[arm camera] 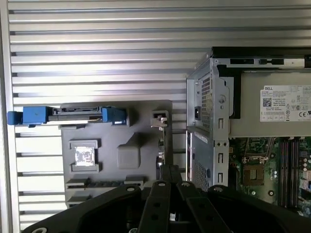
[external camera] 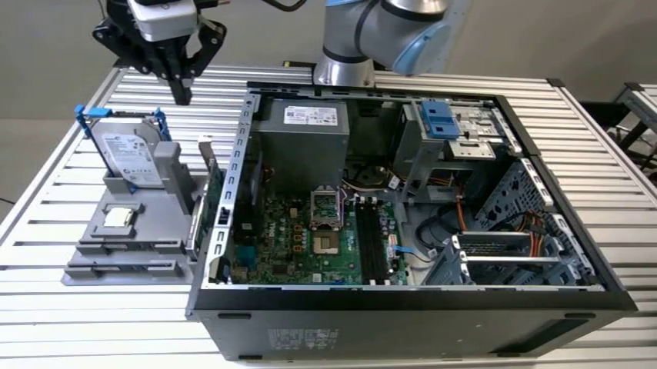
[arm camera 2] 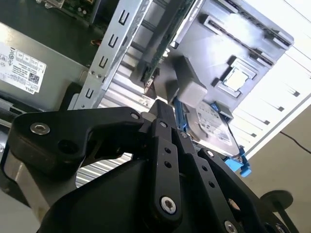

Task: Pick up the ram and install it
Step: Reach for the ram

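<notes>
Grey fixture (external camera: 123,260): it sits on the slatted metal worktop (external camera: 92,315), just beside the side wall of the open computer case (external camera: 411,298), on the exterior view's left.
Ram (external camera: 212,177): you'll find it in the long low holders at the fixture's front, outside the case. It is thin and dark.
Hard drive (external camera: 131,157): silver, upright in its blue frame at the fixture's side away from the case.
Chip (external camera: 120,217): it lies flat in a fixture pocket, near the drive's foot.
Hand (external camera: 183,94): your black fingers are together and grip nothing. They point down and hover over the worktop above the fixture, clear of the ram.
First wrist view: the fingertips (arm camera: 165,170) line up close to the expansion card's edge.
Memory slots (external camera: 371,238): long and black, on the green board inside the case, well apart from the ram.
</notes>
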Robot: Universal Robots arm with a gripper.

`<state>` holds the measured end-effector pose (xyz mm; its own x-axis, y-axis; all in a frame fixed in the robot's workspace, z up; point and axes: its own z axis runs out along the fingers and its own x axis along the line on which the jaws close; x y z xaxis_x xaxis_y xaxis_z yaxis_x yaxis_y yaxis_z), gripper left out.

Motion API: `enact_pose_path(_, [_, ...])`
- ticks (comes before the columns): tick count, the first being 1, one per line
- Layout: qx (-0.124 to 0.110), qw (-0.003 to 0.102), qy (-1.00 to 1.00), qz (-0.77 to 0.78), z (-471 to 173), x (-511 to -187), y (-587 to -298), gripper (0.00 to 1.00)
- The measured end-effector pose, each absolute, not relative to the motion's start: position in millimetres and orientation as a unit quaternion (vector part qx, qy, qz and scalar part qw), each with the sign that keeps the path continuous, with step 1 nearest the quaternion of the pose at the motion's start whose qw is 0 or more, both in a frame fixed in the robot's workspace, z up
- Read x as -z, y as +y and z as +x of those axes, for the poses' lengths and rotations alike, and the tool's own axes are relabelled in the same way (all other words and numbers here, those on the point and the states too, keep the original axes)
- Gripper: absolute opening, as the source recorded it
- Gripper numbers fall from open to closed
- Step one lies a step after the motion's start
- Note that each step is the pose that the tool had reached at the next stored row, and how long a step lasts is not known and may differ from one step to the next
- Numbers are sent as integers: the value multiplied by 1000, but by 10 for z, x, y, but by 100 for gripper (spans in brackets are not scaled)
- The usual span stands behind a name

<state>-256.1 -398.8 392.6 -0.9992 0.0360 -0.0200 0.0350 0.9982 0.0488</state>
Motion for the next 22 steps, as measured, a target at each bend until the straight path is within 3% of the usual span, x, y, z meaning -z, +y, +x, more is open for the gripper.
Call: enact_pose_path(22, [-24,10,1000,8,-3217,-3926,-3988,0])
